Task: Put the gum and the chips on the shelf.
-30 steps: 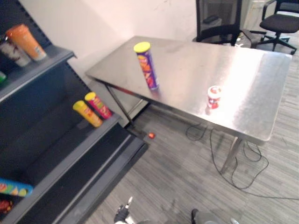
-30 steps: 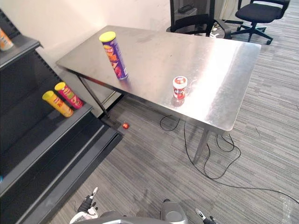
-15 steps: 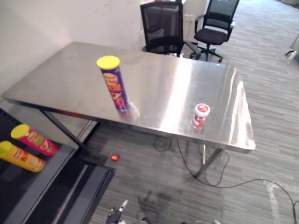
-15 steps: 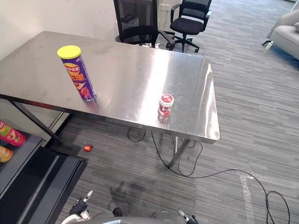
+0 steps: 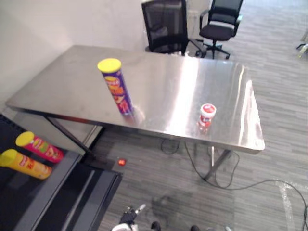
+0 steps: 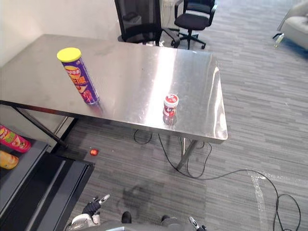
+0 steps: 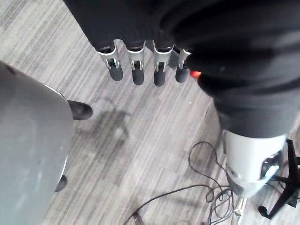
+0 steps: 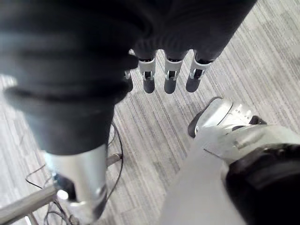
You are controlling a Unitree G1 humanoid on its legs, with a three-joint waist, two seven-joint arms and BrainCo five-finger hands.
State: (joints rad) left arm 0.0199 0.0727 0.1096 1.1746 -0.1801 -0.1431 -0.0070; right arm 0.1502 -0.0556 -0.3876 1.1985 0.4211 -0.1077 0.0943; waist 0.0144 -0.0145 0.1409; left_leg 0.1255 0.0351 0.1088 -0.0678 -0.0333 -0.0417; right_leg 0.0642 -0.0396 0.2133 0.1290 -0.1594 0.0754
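The chips, a tall purple tube with a yellow lid, stand upright on the left part of the steel table. The gum, a small red and white tub, stands near the table's front right edge. The dark shelf is at the lower left. My left hand hangs low over the floor, well short of the table, its fingers straight and empty. My right hand hangs the same way, holding nothing.
A pink tube and a yellow tube stand on the shelf. Two black office chairs stand behind the table. A small red thing lies on the floor under the table, and cables trail by the table leg.
The camera has swung from the shelf round to the table, with only a small shift in the last half second. The chips and the gum have not moved.
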